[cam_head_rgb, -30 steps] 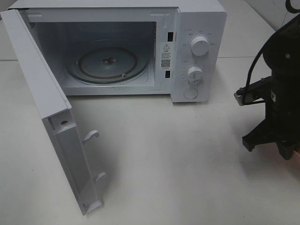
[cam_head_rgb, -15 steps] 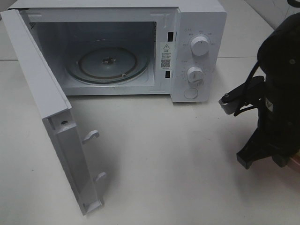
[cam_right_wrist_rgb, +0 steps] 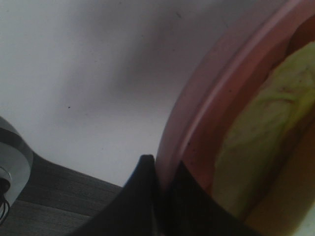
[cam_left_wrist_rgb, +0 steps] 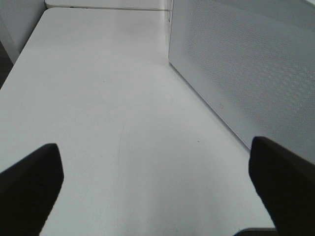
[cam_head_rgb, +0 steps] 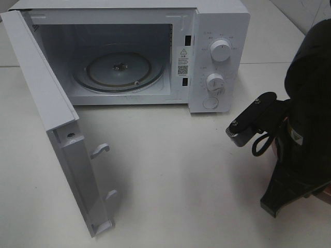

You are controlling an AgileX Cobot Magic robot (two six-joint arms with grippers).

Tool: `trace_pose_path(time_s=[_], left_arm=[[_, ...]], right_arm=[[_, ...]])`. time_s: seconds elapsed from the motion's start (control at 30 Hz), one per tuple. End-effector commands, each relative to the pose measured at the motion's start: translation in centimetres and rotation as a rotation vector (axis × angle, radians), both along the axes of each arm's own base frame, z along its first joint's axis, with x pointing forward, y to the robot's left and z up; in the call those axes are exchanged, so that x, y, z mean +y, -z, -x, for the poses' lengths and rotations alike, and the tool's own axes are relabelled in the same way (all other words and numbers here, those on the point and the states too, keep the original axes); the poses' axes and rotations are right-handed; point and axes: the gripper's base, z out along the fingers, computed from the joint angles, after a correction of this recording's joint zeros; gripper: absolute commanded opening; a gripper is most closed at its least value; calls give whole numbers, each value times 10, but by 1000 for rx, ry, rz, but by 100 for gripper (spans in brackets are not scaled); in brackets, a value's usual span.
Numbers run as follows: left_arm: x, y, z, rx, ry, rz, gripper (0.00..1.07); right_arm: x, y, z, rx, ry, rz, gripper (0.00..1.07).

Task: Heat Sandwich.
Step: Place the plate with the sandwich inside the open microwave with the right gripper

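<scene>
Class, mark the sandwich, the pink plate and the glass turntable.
sandwich (cam_right_wrist_rgb: 258, 132): right wrist view, its lettuce.
pink plate (cam_right_wrist_rgb: 206, 98): right wrist view, its rim.
glass turntable (cam_head_rgb: 119, 67): exterior high view, its centre hub.

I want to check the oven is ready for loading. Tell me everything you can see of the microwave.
The microwave is a white box standing on the white table. Its door is swung wide open, hinged on the left, with two latch hooks on its free edge. Inside, the round glass turntable has nothing on it. The right-hand panel carries two round knobs, one above the other, and a round button below. Nothing but the table is seen touching it.
</scene>
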Motion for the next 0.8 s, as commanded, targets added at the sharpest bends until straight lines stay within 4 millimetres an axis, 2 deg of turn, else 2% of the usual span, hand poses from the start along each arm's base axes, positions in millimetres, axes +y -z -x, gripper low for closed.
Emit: trace_pose_path(time_s=[0.03,0.3,0.47,0.6,0.8], left_arm=[[0,-1,2,-29,-7,6,98],[0,-1,2,-29,-7,6,98],[0,-1,2,-29,-7,6,98],[0,-1,2,-29,-7,6,98],[0,-1,2,-29,-7,6,98]], right_arm=[[6,-4,11,0,-97,36,0],[29,-5,31,14,-298,43,0],[36,-5,38,19,-368,48,0],[47,-5,51,35,-516,56,1],[56,-5,59,41,-655,54,1]])
